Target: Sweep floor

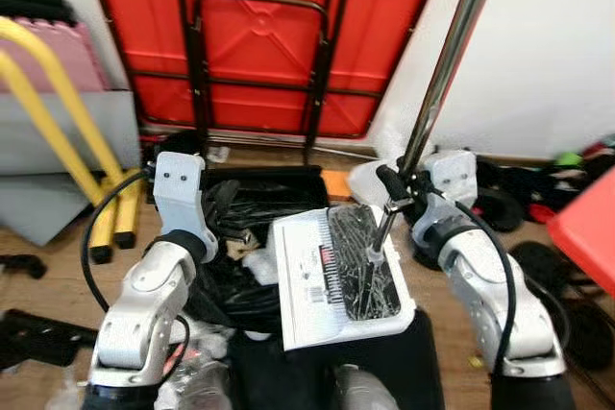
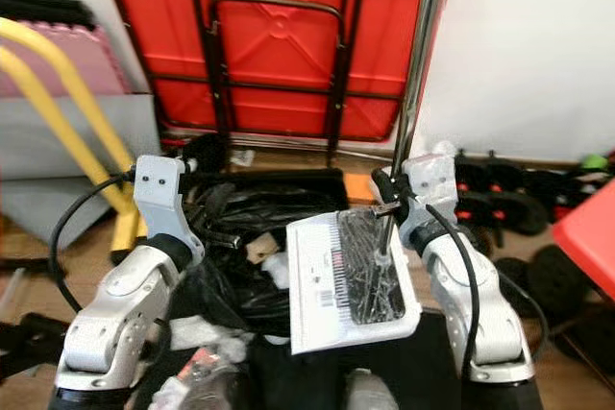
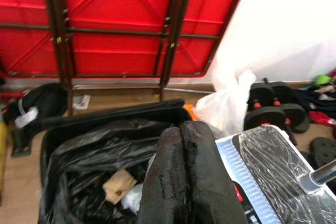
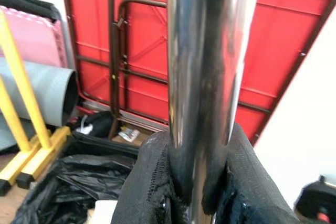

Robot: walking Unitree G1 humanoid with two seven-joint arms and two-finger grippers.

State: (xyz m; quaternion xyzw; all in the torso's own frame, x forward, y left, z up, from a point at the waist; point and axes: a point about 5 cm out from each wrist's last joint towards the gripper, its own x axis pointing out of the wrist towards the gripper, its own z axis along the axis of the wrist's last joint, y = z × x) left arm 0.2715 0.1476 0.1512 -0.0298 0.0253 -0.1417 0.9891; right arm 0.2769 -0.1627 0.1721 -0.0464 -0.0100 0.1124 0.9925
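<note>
Your right gripper is pinching the broom handle, a shiny metal pole; in the right wrist view its two black fingers press against the pole from both sides. Straight below that grip the pole runs down to the white dustpan, which sits tilted between your two arms, with a dark, plastic-wrapped brush part lying in it. You cannot make out how the pole joins the brush.

Your left gripper has its fingers pressed together with nothing between them. It hovers over the black bin bag, just beside the dustpan's edge. Under its fingertips a scrap of brown cardboard lies in the bag's folds.

The floor is pale wood, and black objects lie on it off to the outer side of your left arm. Beyond the right gripper, black dumbbell weights lie along the base of the white wall, and a crumpled clear plastic bag sits between them and the bin bag. Past both grippers a red folding table leans on its edge against the wall, its dark metal legs facing you. Farther out beyond the left gripper stand yellow bars, a grey rolled mat and a pink pad.

The top of the pole is cut off by the frame edge, and the clutter near your feet is too blurred to name.
</note>
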